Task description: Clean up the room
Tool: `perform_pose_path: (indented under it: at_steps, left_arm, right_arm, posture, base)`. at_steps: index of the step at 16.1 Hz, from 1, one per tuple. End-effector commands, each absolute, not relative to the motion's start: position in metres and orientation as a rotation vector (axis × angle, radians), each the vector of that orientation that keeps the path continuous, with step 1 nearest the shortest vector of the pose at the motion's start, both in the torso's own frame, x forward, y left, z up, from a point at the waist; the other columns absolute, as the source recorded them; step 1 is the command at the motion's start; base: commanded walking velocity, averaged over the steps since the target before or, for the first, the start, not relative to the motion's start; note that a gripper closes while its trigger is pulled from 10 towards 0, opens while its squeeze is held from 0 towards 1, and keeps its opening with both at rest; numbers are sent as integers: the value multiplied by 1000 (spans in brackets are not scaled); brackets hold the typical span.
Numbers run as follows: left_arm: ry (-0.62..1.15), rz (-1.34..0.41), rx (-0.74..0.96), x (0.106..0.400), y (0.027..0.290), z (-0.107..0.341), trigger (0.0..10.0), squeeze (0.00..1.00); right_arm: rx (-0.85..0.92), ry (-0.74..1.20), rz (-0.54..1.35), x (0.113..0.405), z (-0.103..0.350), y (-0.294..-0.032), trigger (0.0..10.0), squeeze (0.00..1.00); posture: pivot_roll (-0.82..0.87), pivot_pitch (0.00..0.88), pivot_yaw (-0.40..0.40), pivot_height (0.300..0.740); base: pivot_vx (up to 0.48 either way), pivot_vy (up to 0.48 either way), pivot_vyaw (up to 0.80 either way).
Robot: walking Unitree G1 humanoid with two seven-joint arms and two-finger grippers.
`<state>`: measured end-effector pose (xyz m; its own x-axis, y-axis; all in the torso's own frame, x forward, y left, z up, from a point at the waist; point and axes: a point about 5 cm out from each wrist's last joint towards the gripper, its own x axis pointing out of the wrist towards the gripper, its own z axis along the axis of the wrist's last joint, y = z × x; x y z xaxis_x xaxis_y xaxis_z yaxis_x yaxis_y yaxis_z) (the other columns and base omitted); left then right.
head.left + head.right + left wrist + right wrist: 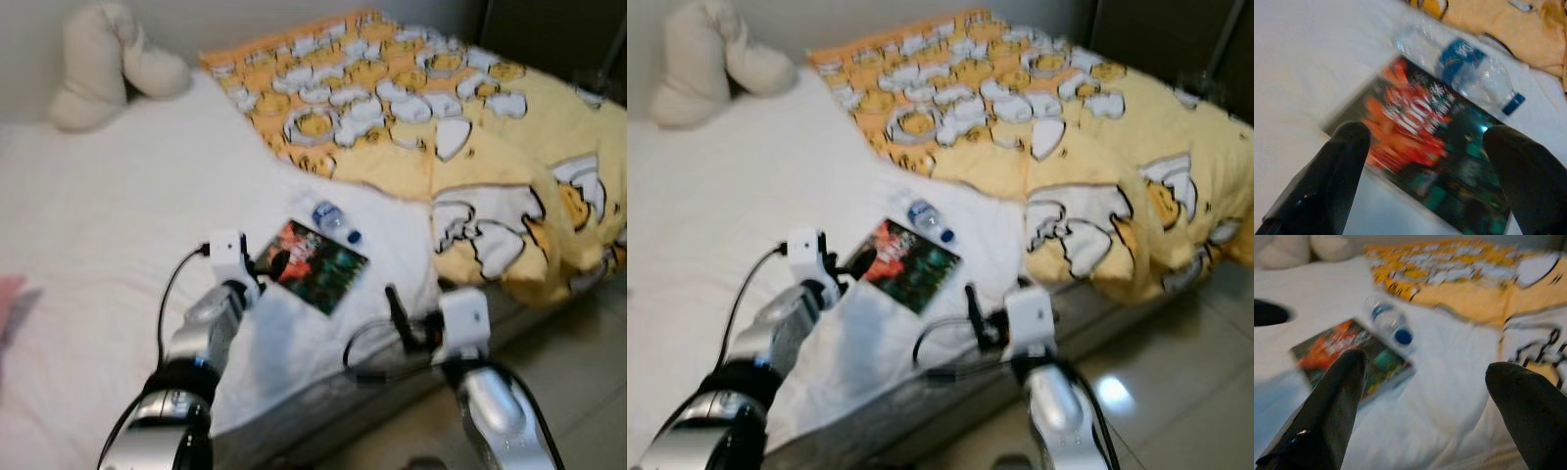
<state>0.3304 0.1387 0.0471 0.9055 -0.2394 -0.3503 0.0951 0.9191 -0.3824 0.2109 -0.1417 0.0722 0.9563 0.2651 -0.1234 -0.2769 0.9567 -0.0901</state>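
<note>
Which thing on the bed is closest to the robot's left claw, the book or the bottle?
The book. The left gripper is right at its near edge, fingers open. The water bottle, lying on its side, is just past the book's far edge.

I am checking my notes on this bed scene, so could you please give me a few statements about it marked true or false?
1. The water bottle lies beside the book on the white sheet. True.
2. The left gripper is shut on the book. False: its fingers are open, apart over the book.
3. The yellow blanket covers the book. False: the book lies bare.
4. The right gripper is open. True.
5. A cream pillow sits by the wall. True.
</note>
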Motion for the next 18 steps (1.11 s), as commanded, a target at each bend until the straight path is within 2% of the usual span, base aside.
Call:
perform_pose_path:
  at_steps: [1,4,6,9,11,13,18]
  left_arm:
    - [435,-154,-440,331,141,42,10000,0]
    - [465,-128,-447,335,136,40,10000,0]
    - [459,-92,-452,338,140,42,10000,0]
    - [467,-36,-496,337,149,39,10000,0]
    - [488,13,-585,332,152,32,10000,0]
    - [474,15,-717,332,148,31,10000,0]
    - [421,-41,-810,338,135,41,10000,0]
  right_arm:
    - [-94,119,352,201,76,-131,10000,0]
    - [-78,173,465,187,66,-118,10000,0]
    - [-90,206,476,182,63,-120,10000,0]
    - [-76,233,475,174,64,-121,10000,0]
    - [-54,249,501,165,64,-115,10000,0]
    - [-44,245,534,163,67,-111,10000,0]
    - [-53,252,545,163,67,-111,10000,0]
  posture:
    - [-270,169,185,740]
    - [-298,243,200,740]
    - [-294,275,206,740]
    - [-289,294,203,740]
    - [-290,313,197,740]
    - [-292,323,194,740]
    - [-283,322,193,740]
  base:
    - [0,0,0]
    - [0,0,0]
    - [0,0,0]
    - [0,0,0]
    - [0,0,0]
    - [0,0,0]
    - [0,0,0]
